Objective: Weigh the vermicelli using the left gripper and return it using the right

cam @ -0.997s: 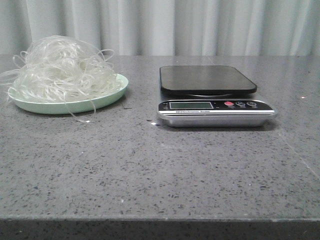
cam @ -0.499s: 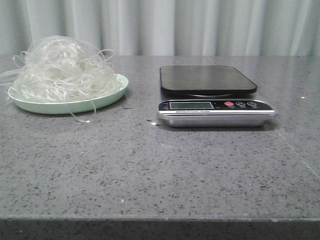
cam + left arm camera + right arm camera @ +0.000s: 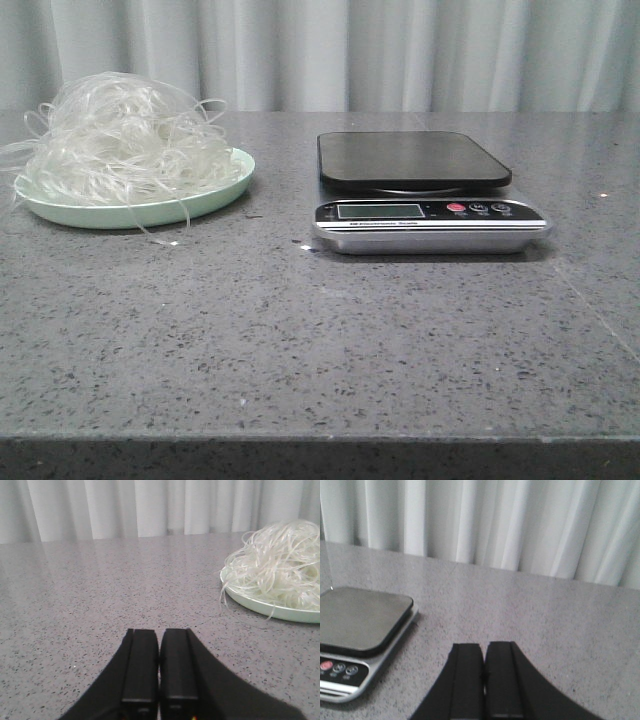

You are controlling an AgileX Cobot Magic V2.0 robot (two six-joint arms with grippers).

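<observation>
Vermicelli: I see the vermicelli (image 3: 125, 135) heaped on the pale green plate (image 3: 215, 195) at the table's far left, a few loose strands trailing over the rim onto the stone; nothing has been lifted yet.
Scale: the scale (image 3: 425, 190) sits right of the plate, well apart, its dark platform bare and its display facing me, so I judge it ready to take the load.
Left gripper: my left gripper (image 3: 159, 667) has its fingers pressed together on nothing, low over bare table, with the noodles near, off to one side.
Right gripper: my right gripper (image 3: 484, 672) is likewise pinched closed and empty, just beside the scale, placed for the return trip later.
Change from earlier: in the front view, plate and noodles match; the scale appears unmoved too.
</observation>
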